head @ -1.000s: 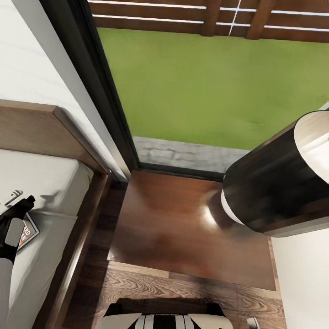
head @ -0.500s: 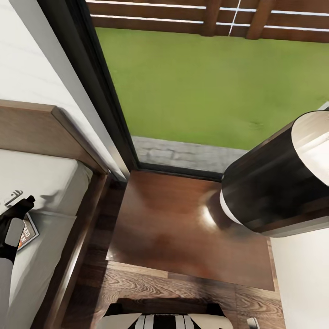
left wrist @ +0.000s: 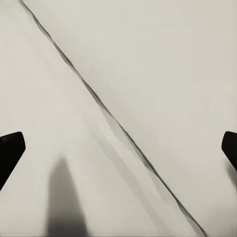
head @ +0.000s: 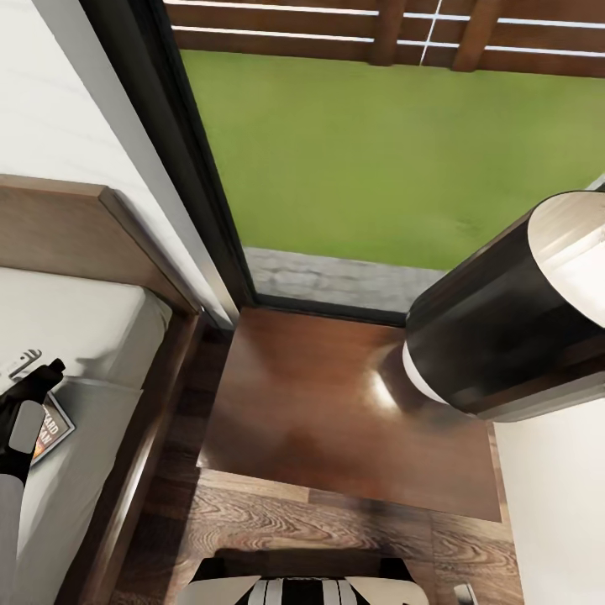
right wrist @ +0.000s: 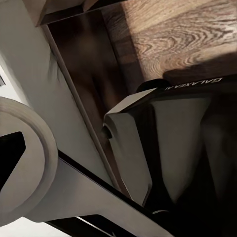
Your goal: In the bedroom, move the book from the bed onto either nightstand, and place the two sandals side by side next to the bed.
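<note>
Nightstand point(head: 336, 403) sits dead centre in the head view, glossy dark top bare, back edge against the window point(head: 378, 151) with grass and slatted fence behind. A big dark lamp stands at the nightstand's right rear corner and hides that part of the top. Bed point(head: 143, 437) is just beside the nightstand on the left, with a narrow gap of dark floor between frame and cabinet; headboard against the white wall.

Book point(head: 52, 427) lies flat on the grey mattress near the bed's right edge, half hidden from the head camera by the left arm, whose gripper is beside it. Left wrist view: fingertips point(left wrist: 10, 153) spread wide over bare mattress, jaws released, nothing between them.

Right gripper: can't tell the jaw state; its wrist view shows robot body and wood floor point(right wrist: 177, 34).
</note>
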Motion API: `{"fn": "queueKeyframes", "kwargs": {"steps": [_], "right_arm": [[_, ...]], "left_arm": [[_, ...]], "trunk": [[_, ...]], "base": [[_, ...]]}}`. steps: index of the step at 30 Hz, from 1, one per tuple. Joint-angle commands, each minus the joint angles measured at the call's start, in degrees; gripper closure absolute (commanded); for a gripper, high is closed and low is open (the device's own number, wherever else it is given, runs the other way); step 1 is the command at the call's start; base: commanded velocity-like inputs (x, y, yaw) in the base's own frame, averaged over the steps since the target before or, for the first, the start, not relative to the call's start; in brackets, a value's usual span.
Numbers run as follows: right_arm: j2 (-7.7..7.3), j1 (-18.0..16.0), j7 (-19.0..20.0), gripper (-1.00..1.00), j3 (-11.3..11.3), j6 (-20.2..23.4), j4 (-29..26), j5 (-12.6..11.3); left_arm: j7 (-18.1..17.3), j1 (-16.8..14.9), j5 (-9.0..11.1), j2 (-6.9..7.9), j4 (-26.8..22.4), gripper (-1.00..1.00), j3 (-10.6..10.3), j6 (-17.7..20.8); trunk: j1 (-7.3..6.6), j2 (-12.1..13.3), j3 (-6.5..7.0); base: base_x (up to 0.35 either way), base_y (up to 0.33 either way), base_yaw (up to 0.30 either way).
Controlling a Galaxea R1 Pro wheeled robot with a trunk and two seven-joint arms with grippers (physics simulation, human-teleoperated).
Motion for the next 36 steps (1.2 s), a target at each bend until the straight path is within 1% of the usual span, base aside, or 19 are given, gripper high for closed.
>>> {"fn": "queueKeyframes", "kwargs": {"steps": [1,11,18,36], "right_arm": [[-0.03,-0.03,0.15,-1.0,0.48,0.6,-0.03,-0.59],[-0.03,-0.05,0.15,-1.0,0.48,0.6,-0.03,-0.59],[-0.03,-0.03,0.17,-1.0,0.48,0.6,-0.03,-0.59],[-0.03,-0.03,0.2,-1.0,0.48,0.6,-0.03,-0.59]], "left_arm": [[0.25,0.04,0.39,-0.01,0.06,-1.0,-0.06,0.66],[0.25,0.04,0.39,-0.01,0.06,-1.0,-0.02,0.66],[0.25,0.04,0.39,-0.01,0.06,-1.0,-0.04,0.66],[0.25,0.04,0.39,-0.01,0.06,-1.0,-0.05,0.66]], "trunk": [[0.0,-0.01,-0.03],[0.0,-0.01,-0.03],[0.0,-0.01,-0.03],[0.0,-0.01,-0.03]], "base": [[-0.007,0.0,0.0],[-0.007,0.0,0.0],[-0.157,0.0,0.0],[-0.003,-0.013,0.0]]}}
